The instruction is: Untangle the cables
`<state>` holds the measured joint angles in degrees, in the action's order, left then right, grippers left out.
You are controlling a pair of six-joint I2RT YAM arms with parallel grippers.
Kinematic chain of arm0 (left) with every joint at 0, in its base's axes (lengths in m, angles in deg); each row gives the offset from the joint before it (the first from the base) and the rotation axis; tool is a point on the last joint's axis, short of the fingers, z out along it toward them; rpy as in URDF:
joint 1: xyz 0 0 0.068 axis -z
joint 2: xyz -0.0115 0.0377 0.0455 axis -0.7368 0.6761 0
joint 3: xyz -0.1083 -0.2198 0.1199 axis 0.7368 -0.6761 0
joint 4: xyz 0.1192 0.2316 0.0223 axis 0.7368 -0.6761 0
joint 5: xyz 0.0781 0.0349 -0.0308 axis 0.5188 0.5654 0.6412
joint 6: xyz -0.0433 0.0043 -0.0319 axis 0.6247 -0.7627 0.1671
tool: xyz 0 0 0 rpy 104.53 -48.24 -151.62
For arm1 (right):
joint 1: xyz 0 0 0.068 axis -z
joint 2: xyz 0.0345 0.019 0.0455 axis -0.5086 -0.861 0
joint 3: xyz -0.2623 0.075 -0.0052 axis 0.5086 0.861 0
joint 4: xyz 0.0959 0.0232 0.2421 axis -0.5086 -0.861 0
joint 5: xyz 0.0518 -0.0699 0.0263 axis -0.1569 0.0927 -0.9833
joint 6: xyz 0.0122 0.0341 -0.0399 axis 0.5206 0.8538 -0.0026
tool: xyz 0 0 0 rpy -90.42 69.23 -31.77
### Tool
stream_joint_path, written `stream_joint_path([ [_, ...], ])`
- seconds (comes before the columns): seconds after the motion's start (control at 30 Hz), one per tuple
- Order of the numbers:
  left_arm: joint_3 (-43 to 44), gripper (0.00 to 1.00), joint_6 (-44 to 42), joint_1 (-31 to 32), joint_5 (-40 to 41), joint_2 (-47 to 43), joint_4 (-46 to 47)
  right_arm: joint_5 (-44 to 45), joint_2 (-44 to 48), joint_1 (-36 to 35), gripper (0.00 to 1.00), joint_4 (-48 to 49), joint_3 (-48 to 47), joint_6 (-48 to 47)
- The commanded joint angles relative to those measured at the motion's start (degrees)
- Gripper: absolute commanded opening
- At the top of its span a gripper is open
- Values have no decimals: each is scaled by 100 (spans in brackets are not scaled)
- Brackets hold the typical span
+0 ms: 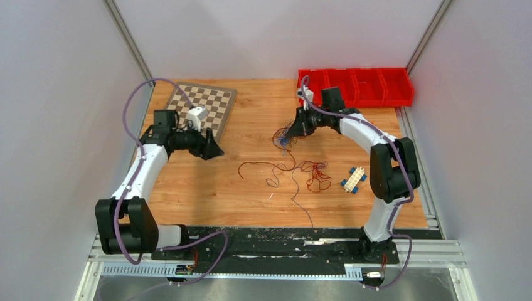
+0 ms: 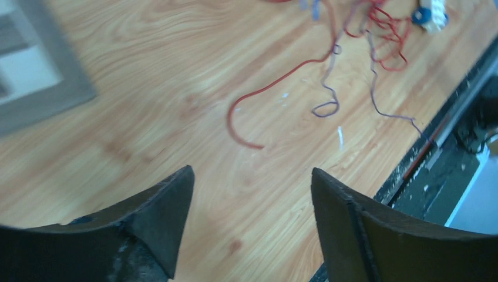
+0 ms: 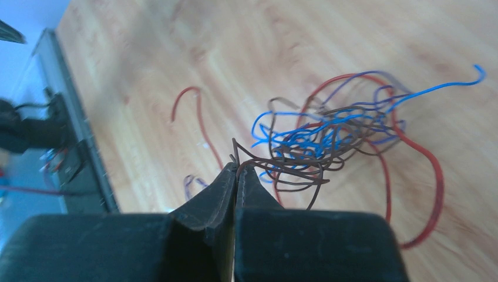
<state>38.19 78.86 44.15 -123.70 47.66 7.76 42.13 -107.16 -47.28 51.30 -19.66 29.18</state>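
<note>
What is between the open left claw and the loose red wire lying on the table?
Nothing visible. In the left wrist view only bare table lies between the open left gripper and the red cable. The chessboard sits off to the side, out of the way.

chessboard (image 1: 204,102) back left, bins (image 1: 357,86) back right, cables (image 1: 295,166) mid-table

cables (image 1: 292,169) | thin red, blue, brown wires | blue-brown tangle (image 3: 320,138) pinched in right jaws | red loops (image 1: 318,179) lying loose nearby

Red, blue and dark brown cables (image 3: 317,141), red bins (image 1: 355,86), brown-and-white chequered board (image 1: 213,99), light wood-grain table (image 1: 188,182)
</note>
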Motion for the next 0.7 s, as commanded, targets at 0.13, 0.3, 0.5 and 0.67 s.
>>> stream_joint_path([
  [0.13,-73,88,-238,1380,-341,256,1823,-1900,384,-532,0,-198,-580,-120],
  [0.3,-433,89,-690,2062,-256,355,2594,-1982,591,-713,0,-202,-531,-112],
  [0.5,-284,86,-486,2617,-191,1026,3301,-2134,406,-816,0,-182,-676,-7],
  [0.67,-31,54,-374,2771,-241,1751,3433,-2173,412,-808,0,-168,-854,65],
])
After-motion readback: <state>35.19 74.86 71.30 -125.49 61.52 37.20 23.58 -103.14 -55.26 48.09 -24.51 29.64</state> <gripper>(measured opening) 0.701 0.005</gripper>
